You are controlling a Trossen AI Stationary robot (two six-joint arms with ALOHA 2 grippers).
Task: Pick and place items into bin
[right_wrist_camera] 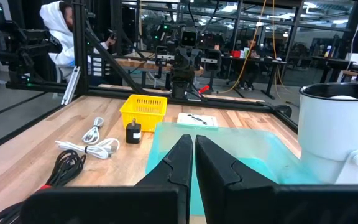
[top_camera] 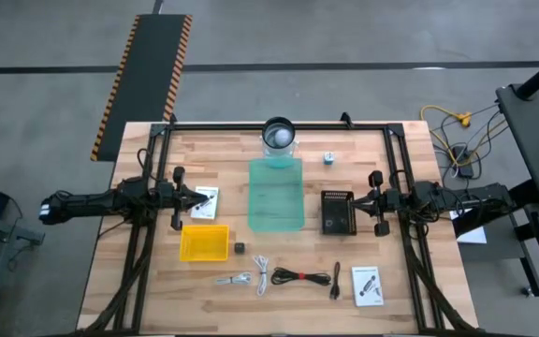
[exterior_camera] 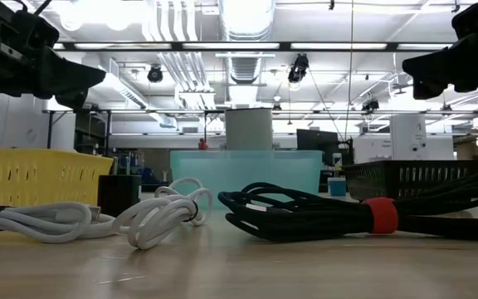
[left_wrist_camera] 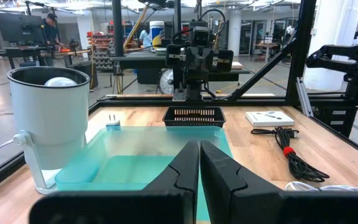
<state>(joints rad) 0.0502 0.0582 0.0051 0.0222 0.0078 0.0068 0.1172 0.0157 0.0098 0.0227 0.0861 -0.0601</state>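
Two claws wait clenched and empty, the left claw (top_camera: 178, 198) by the tabletop's (top_camera: 400, 281) left edge, the right claw (top_camera: 378, 203) by its right. Along the front edge lie white cables (top_camera: 261, 274), a coiled black cable (top_camera: 301, 276) and a printed card (top_camera: 369, 285); the teal bin (top_camera: 276, 195) sits mid-tabletop.

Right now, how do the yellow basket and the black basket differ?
The yellow basket lies on the left arm's side of the teal bin; the black basket lies on the right arm's side. The yellow basket is bright and wider than deep; the black basket is dark and deeper than wide. The small black cube lies beside the yellow basket; nothing that close lies beside the black one. Both are slotted, open-topped and upright on the table.
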